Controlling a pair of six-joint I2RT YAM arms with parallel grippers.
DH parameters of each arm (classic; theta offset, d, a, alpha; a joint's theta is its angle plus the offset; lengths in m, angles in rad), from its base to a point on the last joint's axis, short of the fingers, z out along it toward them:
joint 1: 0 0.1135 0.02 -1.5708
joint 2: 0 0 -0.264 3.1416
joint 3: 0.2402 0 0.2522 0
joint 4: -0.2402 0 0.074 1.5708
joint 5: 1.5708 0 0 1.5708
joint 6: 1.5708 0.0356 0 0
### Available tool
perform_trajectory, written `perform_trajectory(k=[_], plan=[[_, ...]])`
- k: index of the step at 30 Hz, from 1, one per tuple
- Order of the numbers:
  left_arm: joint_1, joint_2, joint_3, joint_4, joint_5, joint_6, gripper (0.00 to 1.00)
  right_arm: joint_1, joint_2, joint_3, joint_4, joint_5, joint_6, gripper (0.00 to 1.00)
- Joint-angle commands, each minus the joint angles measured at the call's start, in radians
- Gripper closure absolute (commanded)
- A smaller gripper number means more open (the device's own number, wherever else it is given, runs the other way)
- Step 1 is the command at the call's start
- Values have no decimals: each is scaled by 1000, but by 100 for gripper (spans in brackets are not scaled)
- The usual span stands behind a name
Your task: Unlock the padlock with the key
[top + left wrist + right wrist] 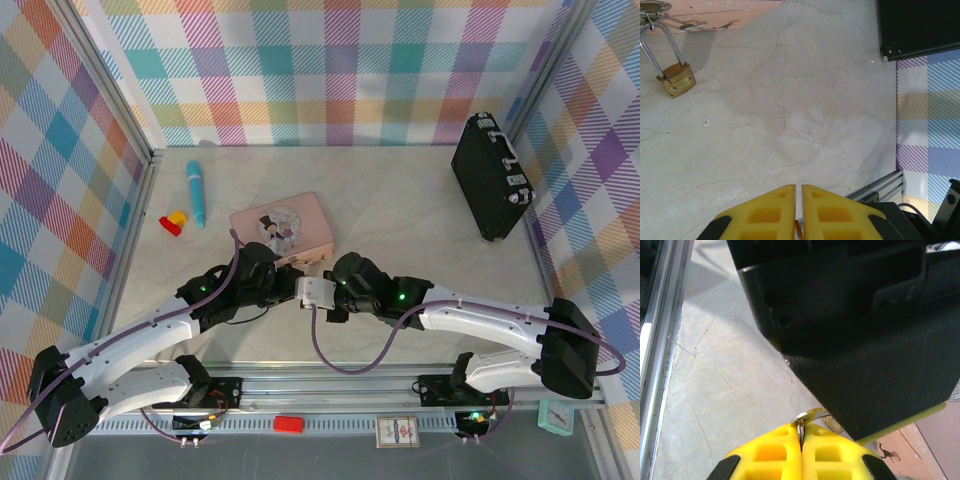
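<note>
Hanging by its thin silver shackle from the metal hasp of the pink tin box [715, 12], the small brass-gold padlock [676, 80] sits at the top left of the left wrist view. Both shackle legs run into the body. The body lies just off the box's edge, over the pale marbled worktop [790, 100]. Left pincer [798, 189]: yellow fingers drawn together, only a hairline slit between them. A thin brownish sliver shows low in that slit, but I cannot tell what it is. This pincer is well apart from the padlock. Right pincer [801, 429]: yellow fingers closed tight on the tiny silvery-grey metal key [804, 418], whose ring is pinched in the seam and whose flat end pokes out above the tips. A bulky black casing [865, 340] with a yellow edge hangs directly over the key, and a corner of the pink box lies to its lower right. From above, the left arm [140, 340] and right arm [480, 320] meet nose to nose at the near edge of the box. A black hard case [490, 175] stands far right, with a blue pen [196, 192] and red-and-yellow blocks [175, 222] far left.
</note>
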Motion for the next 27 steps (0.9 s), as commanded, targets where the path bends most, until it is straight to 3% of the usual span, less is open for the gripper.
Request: perform_trajectory(k=[1,8,18,22,27], plan=[[-11,-2,25,-11,-19,1,93,8,-2,17,30,14,-2,100],[-11,-14,10,17,-39,-15,100,8,-5,17,20,37,8,100],[-12,-76,-47,115,-109,-48,100,6,-34,8,17,42,101,100],[-12,-97,-82,182,-144,-75,100,2,-41,10,23,21,203,92],[-12,-104,-117,262,-186,-98,100,-30,-61,-1,55,-66,379,73]])
